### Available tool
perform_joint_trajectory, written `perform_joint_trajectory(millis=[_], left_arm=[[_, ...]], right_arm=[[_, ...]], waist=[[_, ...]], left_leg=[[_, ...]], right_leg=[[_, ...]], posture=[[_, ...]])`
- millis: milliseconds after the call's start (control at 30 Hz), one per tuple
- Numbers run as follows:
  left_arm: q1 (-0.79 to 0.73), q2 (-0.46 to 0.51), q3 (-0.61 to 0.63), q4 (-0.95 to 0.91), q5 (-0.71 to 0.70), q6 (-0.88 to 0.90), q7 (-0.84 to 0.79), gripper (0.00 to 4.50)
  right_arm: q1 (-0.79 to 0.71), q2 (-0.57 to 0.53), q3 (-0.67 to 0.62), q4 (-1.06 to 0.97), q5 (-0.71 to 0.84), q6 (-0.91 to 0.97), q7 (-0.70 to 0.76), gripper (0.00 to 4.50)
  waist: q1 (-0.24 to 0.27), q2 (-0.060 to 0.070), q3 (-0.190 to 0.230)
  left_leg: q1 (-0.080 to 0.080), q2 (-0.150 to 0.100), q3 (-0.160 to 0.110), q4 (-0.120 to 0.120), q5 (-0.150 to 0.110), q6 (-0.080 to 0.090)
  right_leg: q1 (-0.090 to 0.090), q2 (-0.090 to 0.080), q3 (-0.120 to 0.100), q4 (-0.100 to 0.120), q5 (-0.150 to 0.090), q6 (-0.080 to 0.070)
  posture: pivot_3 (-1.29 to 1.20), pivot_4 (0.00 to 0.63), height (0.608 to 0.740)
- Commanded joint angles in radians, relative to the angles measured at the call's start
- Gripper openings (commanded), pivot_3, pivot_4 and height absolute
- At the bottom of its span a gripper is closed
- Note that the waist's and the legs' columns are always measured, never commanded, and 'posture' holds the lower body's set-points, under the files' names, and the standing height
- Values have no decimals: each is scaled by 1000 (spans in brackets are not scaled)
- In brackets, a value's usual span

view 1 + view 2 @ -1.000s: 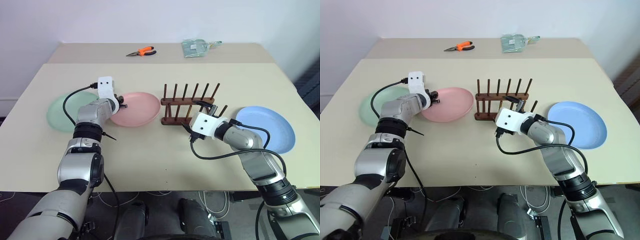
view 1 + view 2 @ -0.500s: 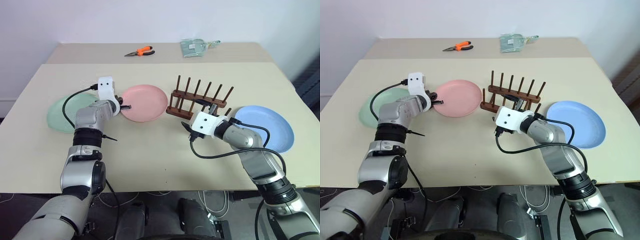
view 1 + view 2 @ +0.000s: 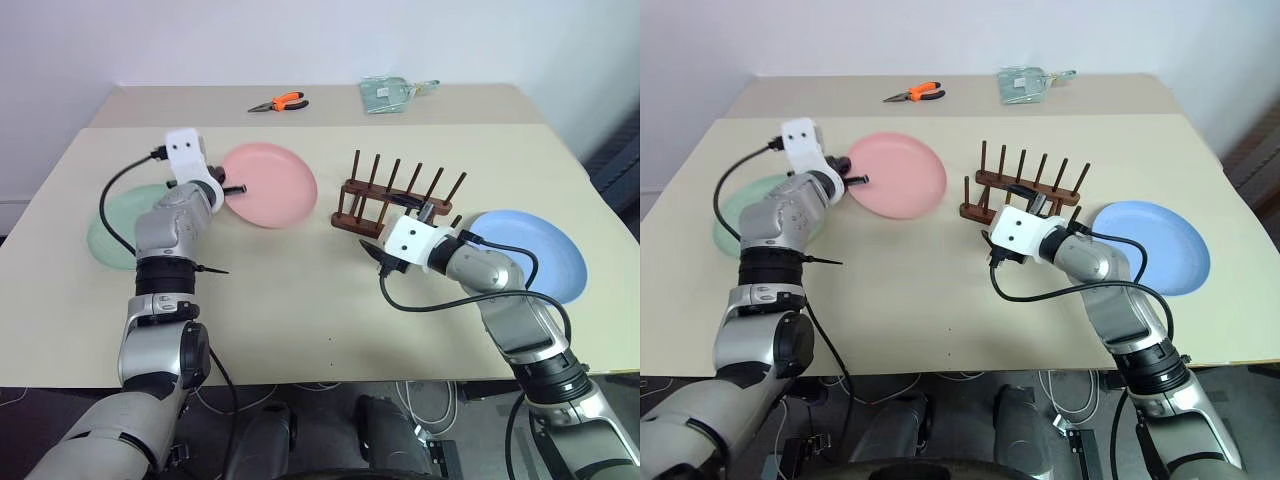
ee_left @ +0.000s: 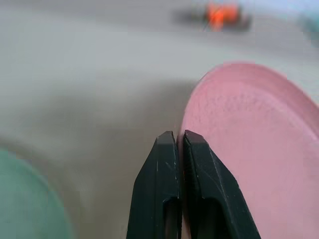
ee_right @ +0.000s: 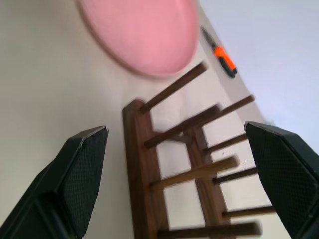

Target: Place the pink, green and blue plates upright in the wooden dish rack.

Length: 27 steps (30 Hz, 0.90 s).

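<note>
left gripper (image 4: 175, 142): fingers pressed together on the near-left rim of the pink plate (image 3: 268, 184); clamped on it, pointing roughly level, away from the robot.
pink plate: held by its edge, tilted with its face toward the camera, in the head views between the green plate and the rack and a little farther back than both; whether its far edge touches the table i cannot tell.
right gripper (image 5: 179, 164): fingers (image 5: 75, 179) spread wide apart, nothing between them; it hangs just in front of the wooden dish rack (image 3: 398, 205), aimed at the rack's near end.
wooden dish rack: stands on the table (image 3: 300, 290) near the middle, angled slightly, two rows of upright pegs, no plate in any slot; the right wrist view shows the base rail and pegs close ahead of the open fingers.
green plate (image 3: 112, 228): flat on the table at the robot's left, partly covered by the left arm; apart from the pink plate.
blue plate (image 3: 540, 250): flat on the table at the robot's right, beside the right forearm, near the rack but not touching it.
pliers (image 3: 280, 102): orange-handled, on the far strip of the table, well apart from the plates.
clear packet (image 3: 392, 94): far edge, to the right of the pliers.
</note>
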State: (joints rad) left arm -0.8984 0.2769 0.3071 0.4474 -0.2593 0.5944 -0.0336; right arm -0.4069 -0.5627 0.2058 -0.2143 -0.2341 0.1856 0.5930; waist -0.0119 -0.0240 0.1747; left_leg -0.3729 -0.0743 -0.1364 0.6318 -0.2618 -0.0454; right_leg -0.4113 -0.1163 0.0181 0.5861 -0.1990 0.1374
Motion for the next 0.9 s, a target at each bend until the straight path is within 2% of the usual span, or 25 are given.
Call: perform_joint_trajectory(millis=[33, 67, 133, 200, 267, 467, 600, 900], left_arm=[[-29, 9, 29, -80, -21, -54, 15, 112], [-31, 10, 35, -90, -24, -63, 21, 112], [-33, 14, 42, -119, -32, -68, 21, 112], [-27, 23, 30, -143, -29, -63, 4, 107], [-9, 34, 13, -174, -31, -48, -28, 107], [78, 96, -16, -291, -82, 40, -175, 107], [155, 145, -24, -371, -118, 92, -254, 107], [175, 130, -12, -432, -141, 126, -217, 107]], right_arm=[[-22, 5, -35, -39, 9, 2, -10, 4500], [-16, 4, -36, -38, 16, 5, -5, 4500], [33, 14, -65, -68, 126, 59, 57, 4500], [94, 23, -126, -102, 252, 142, 108, 3954], [143, 11, -165, -117, 304, 226, 124, 3193], [200, 33, -237, -111, 349, 412, 32, 113], [178, 13, -200, -5, 260, 473, -59, 41], [39, 37, -169, 259, 175, 373, -183, 41]], waist=[[2, 0, 0], [2, 0, 0], [3, 0, 0], [5, 0, 0], [3, 0, 0], [-5, 1, 0], [-3, 1, 0], [0, 0, 0]], left_leg=[[0, 0, 0, 0, 0, 0], [0, 0, 0, 0, 0, 0], [0, 0, 0, 0, 0, 0], [0, 0, -1, 0, 0, 0], [0, 0, -1, 0, 0, 0], [1, 0, 0, 0, 0, 0], [1, 1, 1, 0, 0, 0], [1, 0, 1, 1, 0, 0]], right_leg=[[0, 0, 0, 0, 0, 0], [0, 0, 0, 0, 0, 0], [0, 0, 0, 0, 0, 0], [1, 0, 0, 0, 0, 0], [1, 0, 0, -1, 0, 0], [0, 0, 1, 2, 0, 0], [-1, 1, 1, 3, 0, 0], [0, 0, 1, 3, 0, 0]], posture=[[0, 150, 740], [0, 150, 740], [0, 150, 740], [0, 150, 740], [0, 150, 740], [0, 150, 740], [0, 150, 740], [0, 150, 740]])
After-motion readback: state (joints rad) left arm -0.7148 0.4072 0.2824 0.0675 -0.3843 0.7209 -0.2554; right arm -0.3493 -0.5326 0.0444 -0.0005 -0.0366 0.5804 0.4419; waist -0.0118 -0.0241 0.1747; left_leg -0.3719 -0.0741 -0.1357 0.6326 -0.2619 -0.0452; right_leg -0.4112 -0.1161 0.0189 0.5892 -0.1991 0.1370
